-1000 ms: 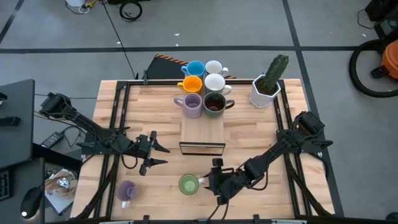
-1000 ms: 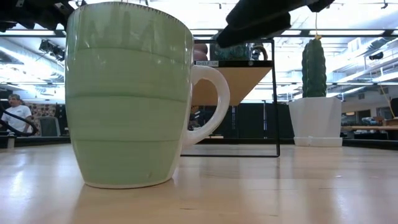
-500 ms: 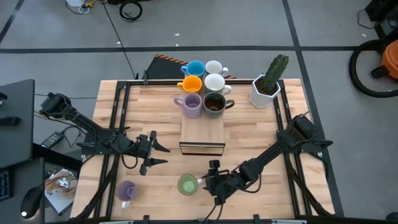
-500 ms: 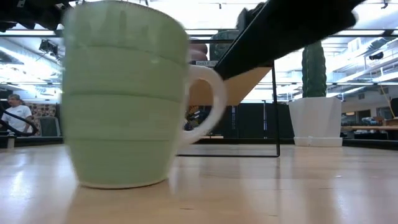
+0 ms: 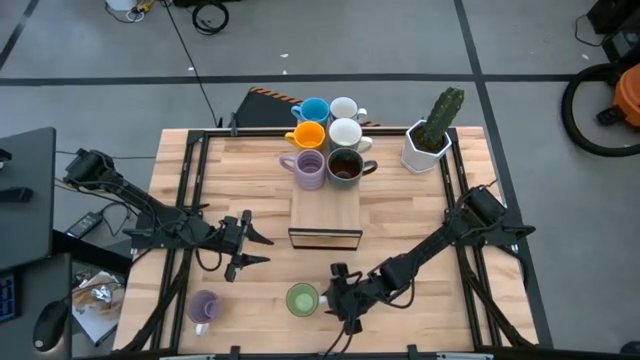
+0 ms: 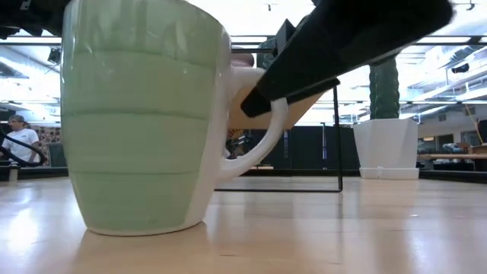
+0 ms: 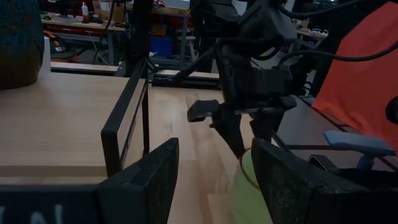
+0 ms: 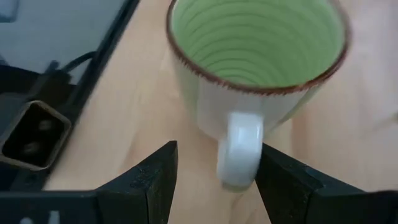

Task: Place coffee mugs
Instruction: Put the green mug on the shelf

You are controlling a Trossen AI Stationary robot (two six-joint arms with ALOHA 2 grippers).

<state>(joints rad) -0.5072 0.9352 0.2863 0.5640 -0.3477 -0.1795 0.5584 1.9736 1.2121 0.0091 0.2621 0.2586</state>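
A green mug point(image 5: 302, 298) with a white handle point(image 8: 239, 149) stands on the table near its front edge, bottom down. My right gripper point(image 5: 328, 293) slants down at it from the table's right, open, one finger on each side of the handle. My left gripper point(image 5: 258, 250) waits open over the left half of the table, holding nothing. A lavender mug point(image 5: 204, 306) stands at the front left. Several more mugs point(image 5: 327, 138) stand grouped at the far middle. My right gripper comes at the green mug's handle point(image 6: 259, 114) slanting down from the table's right, its fingers point(image 8: 146, 177) astride the handle with a gap showing on only one side. In the low view a dark finger point(image 6: 304, 65) overlaps the handle's top; whether it touches I cannot tell. The mug stands on the table.
A low wooden riser point(image 5: 325, 212) with a black frame stands at the table's middle, just beyond the green mug. A white pot with a cactus point(image 5: 430, 135) is at the far right. Black rails point(image 5: 188, 190) run along both table sides.
My right gripper has come down and toward the table's left, over the green mug's handle, tipping further downward and staying open. The green mug has slid a little toward the table's front and stays upright.
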